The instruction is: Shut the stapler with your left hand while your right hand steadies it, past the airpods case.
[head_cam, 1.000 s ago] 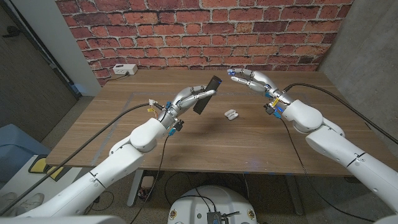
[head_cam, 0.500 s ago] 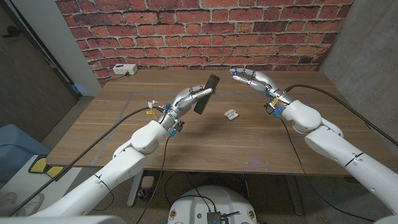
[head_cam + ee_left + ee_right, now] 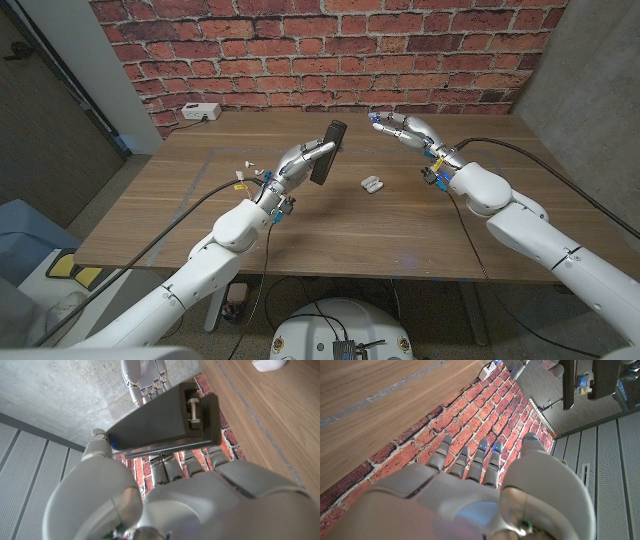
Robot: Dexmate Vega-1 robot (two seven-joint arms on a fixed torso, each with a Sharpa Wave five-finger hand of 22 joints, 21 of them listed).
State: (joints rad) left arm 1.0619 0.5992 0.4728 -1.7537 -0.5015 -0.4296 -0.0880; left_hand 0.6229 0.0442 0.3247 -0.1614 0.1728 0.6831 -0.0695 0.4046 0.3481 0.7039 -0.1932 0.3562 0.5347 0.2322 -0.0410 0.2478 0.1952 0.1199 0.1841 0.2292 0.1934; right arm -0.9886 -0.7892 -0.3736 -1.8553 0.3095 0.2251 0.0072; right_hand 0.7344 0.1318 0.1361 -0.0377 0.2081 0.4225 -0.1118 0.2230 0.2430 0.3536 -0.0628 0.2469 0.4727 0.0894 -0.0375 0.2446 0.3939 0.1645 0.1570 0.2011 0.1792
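the left hand [image 3: 300, 158] is up off the wooden table [image 3: 200, 215], gripping the black stapler [image 3: 326, 152] in the air over the table's middle. the stapler's long axis runs steeply, nearly upright in the head view: its top end points toward about 12 to 1 o'clock, at the brick wall [image 3: 300, 50], and its lower end hangs toward 6 to 7 o'clock, nearer the robot. the fingers come in from the 8 o'clock side and wrap the upper half of the body. from the left wrist view the stapler [image 3: 165, 422] lies across the fingers [image 3: 167, 467], its two halves close together along their length with only a thin line between them, and a metal pin shows at its squared-off end.

the right hand [image 3: 400, 128] is at about 2 o'clock from the stapler, also raised off the table and well apart from it. it holds nothing; its fingers point toward the stapler at about 9 o'clock and are loosely spread. in the right wrist view the fingers [image 3: 470, 462] are stretched out side by side with brick beyond them.

the airpods case [image 3: 372, 184], small and white, lies on the table between the two hands, at about 4 o'clock from the stapler, touched by neither hand.

a white box [image 3: 200, 112] sits at the table's far left edge by the wall.
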